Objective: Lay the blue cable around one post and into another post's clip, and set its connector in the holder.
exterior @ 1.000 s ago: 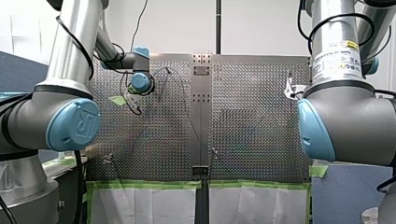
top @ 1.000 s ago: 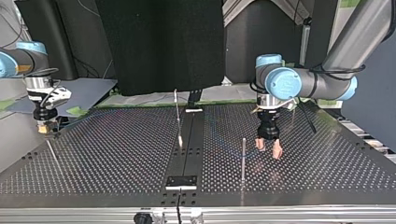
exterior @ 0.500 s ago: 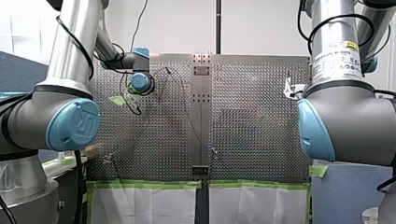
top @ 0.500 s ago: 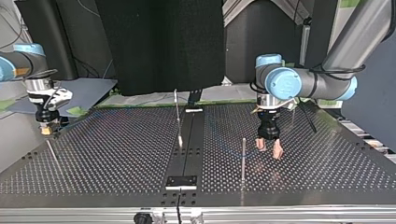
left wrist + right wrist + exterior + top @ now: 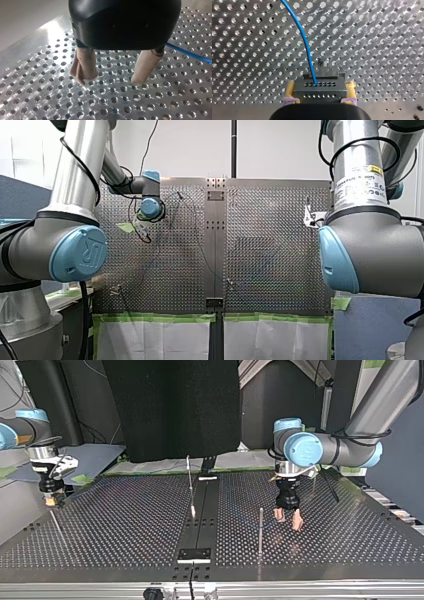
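Note:
My right gripper (image 5: 319,86) is shut on a dark connector block (image 5: 319,90), held between its yellow pads (image 5: 290,91). The blue cable (image 5: 305,42) rises out of the block and curves away over the perforated table (image 5: 374,37). In the top view this gripper (image 5: 50,501) hangs low at the table's far left corner. My left gripper (image 5: 110,80) stands open just above the table, with nothing between its beige fingers (image 5: 83,65). A stretch of blue cable (image 5: 190,53) runs beside it. In the top view it (image 5: 288,519) stands right of a thin post (image 5: 260,530).
A taller post with a clip tip (image 5: 190,485) stands at the table's middle. A third thin post (image 5: 56,527) leans near my right gripper. A small dark plate (image 5: 195,554) sits on the centre strip near the front edge. A small fitting (image 5: 322,62) lies ahead of the connector.
My right gripper, with the connector in it, has sunk a little toward the table at the top view's left. My left arm has not moved.

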